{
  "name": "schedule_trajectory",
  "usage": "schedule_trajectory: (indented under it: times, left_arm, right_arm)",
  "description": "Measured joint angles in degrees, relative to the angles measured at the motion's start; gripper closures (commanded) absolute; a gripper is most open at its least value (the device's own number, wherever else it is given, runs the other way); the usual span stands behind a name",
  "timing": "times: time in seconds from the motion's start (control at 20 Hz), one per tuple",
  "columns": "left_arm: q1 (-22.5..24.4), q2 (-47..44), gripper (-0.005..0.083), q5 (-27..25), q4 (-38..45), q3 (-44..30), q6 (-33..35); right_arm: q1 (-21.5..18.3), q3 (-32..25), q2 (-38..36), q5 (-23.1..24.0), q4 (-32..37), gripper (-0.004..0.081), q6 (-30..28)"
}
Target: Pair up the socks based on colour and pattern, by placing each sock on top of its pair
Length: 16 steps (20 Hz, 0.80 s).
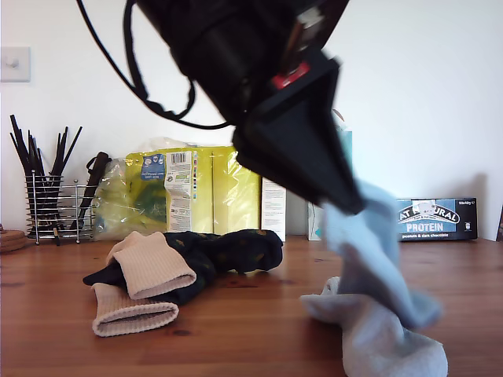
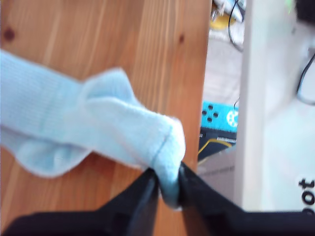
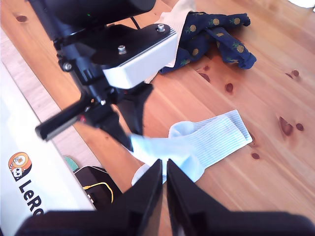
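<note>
Blocking the exterior view, my first gripper (image 2: 168,184) pinching blue sock (image 2: 98,132), toe hidden.

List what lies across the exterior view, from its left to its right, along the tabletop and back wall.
Wire utensil holder → beige socks → dark spotted socks → light blue socks, one held by my first gripper → protein bar box.

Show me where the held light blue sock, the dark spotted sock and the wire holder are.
held light blue sock (image 2: 98,132), first wrist view, its bunched middle.
dark spotted sock (image 1: 244,250), exterior view, its upper fold.
wire holder (image 1: 49,206), exterior view, its front wires.
</note>
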Motion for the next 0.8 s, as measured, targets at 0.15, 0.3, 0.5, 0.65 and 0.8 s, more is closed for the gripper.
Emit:
schedule_trajectory:
  times: [0.15,0.3,0.5,0.65,0.8]
  left_arm:
    - [-1.2,0.0,0.0278,-2.5,0.1,0.0,0.1]
    - [0.3,0.0,0.0319,-5.7,-3.5,0.9,0.2]
    - [4.7,0.1,0.0812,-10.6,-8.9,8.0,0.0]
    - [8.3,-0.4,0.0797,-11.1,-10.3,9.6,0.0]
    - [12.5,-0.4,0.0797,-11.1,-11.0,9.0,0.1]
  right_arm:
    - [0.0,0.0,0.0,0.0,0.0,0.0782,0.0]
    - [0.0,0.0,0.0,0.0,0.0,0.0782,0.0]
    - [0.0,0.0,0.0,0.0,0.5,0.0782,0.0]
    - [0.0,-0.1,0.0,0.0,4.6,0.0782,1.0]
    - [0.0,-1.3,-1.4,0.2,7.6,0.0782,1.4]
